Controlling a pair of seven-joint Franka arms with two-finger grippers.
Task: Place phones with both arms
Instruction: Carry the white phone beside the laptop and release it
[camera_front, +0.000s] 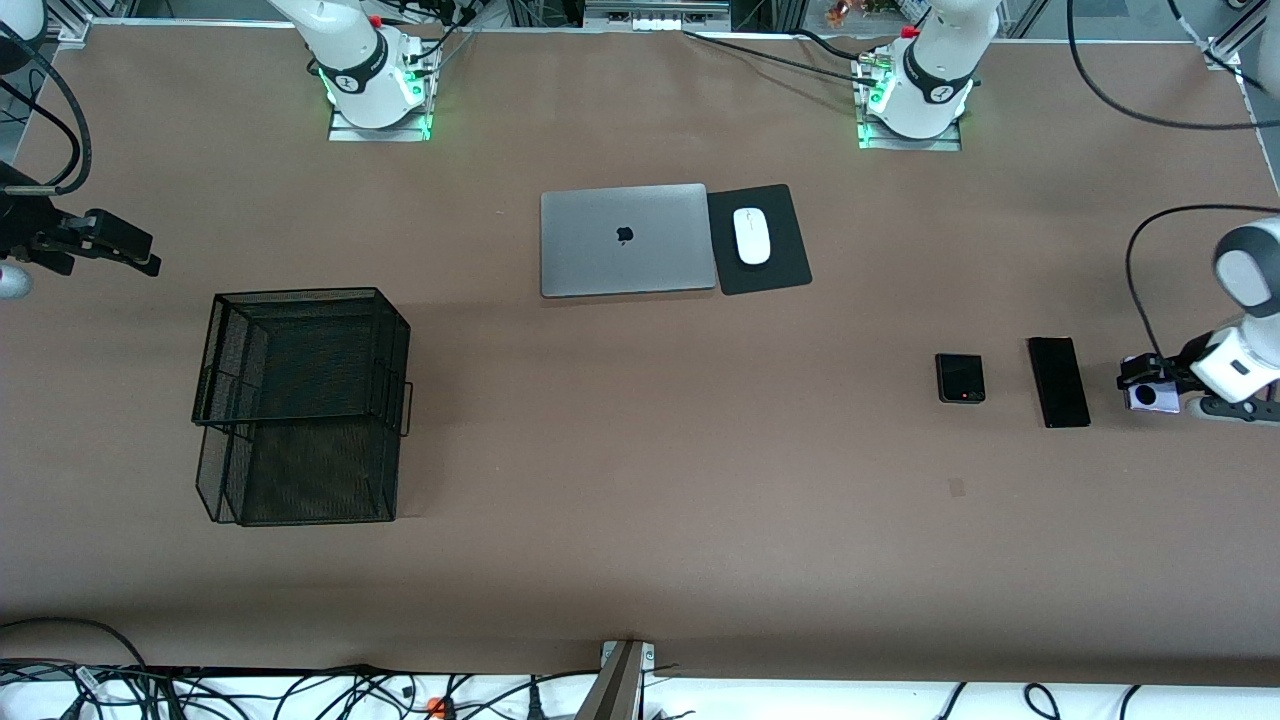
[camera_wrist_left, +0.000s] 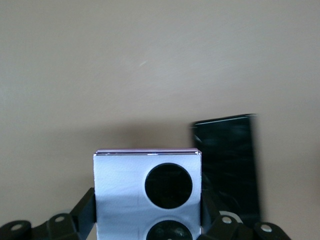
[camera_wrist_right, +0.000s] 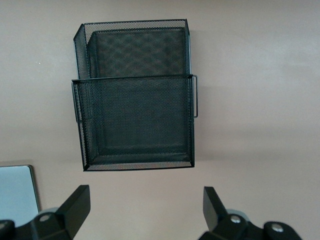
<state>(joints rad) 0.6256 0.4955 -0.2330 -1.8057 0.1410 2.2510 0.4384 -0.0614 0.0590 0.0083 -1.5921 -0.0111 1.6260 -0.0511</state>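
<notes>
Front view showed three phones in a row toward the left arm's end of the table (camera_front: 640, 560): one small black phone (camera_front: 960, 378), one long black slab (camera_front: 1059, 381) beside it, and one white-lavender phone (camera_front: 1152, 397) at the very end of the row. The left end effector (camera_front: 1142, 379) held that last phone up off the table. The right end effector (camera_front: 125, 247) waited in the air by the table's edge at the right arm's end, near the one black mesh basket (camera_front: 300, 405). One silver laptop (camera_front: 624, 240) and one white mouse (camera_front: 752, 236) lay nearer the bases.

Left wrist view had the fingers pinching the white-lavender phone (camera_wrist_left: 147, 192) by its two side edges, the slab (camera_wrist_left: 227, 170) just beside it. I judged it stiff, light, smooth-sided and likely to slip; the long edges looked the right hold.

Right wrist view showed that end effector (camera_wrist_right: 145, 207) spread wide and empty above the basket (camera_wrist_right: 135, 95).
</notes>
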